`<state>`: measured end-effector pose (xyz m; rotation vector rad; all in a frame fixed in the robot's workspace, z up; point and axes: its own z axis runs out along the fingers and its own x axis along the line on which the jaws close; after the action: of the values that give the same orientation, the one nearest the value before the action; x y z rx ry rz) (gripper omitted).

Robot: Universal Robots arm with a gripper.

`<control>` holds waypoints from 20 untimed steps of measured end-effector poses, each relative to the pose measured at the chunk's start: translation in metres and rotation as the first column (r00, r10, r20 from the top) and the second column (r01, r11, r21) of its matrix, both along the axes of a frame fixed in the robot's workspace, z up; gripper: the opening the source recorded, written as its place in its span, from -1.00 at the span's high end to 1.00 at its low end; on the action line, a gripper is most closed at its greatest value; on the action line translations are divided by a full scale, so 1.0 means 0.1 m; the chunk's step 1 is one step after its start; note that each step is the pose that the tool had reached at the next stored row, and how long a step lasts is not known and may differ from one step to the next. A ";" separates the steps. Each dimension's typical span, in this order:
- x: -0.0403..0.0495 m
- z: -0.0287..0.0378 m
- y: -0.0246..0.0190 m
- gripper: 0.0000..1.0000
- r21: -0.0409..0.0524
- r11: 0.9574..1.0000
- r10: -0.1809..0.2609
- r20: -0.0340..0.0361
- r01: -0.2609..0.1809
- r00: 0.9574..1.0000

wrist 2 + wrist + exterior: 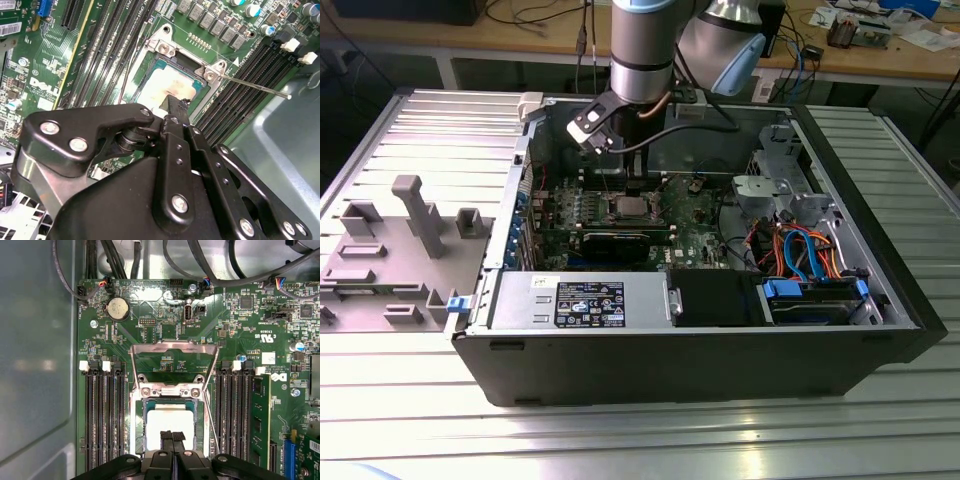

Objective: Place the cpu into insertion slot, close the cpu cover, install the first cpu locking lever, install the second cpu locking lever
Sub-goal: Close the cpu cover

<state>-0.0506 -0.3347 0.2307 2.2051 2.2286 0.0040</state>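
We see the cpu seated in its socket, the end effector right over it with fingers pinched narrow and empty, while the cpu cover stands open and a locking lever sticks out unlatched, so closing and locking remain.

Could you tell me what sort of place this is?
Probably an electronics or robotics lab: an open computer case lies on a ribbed metal table, a robot arm reaches into it, and cluttered workbenches stand behind.

The cpu is silver-grey, the cpu cover silvery, the motherboard green, the gripper black, and the cables orange and blue.
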 end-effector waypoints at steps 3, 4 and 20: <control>0.000 0.006 0.000 0.79 0.000 1.000 0.000 0.000 0.000 1.000; 0.000 0.008 0.000 0.79 0.000 1.000 0.000 0.000 0.000 1.000; 0.010 0.066 0.000 0.79 0.001 1.000 0.000 0.000 0.000 1.000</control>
<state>-0.0496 -0.3347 0.2373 2.2054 2.2290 0.0049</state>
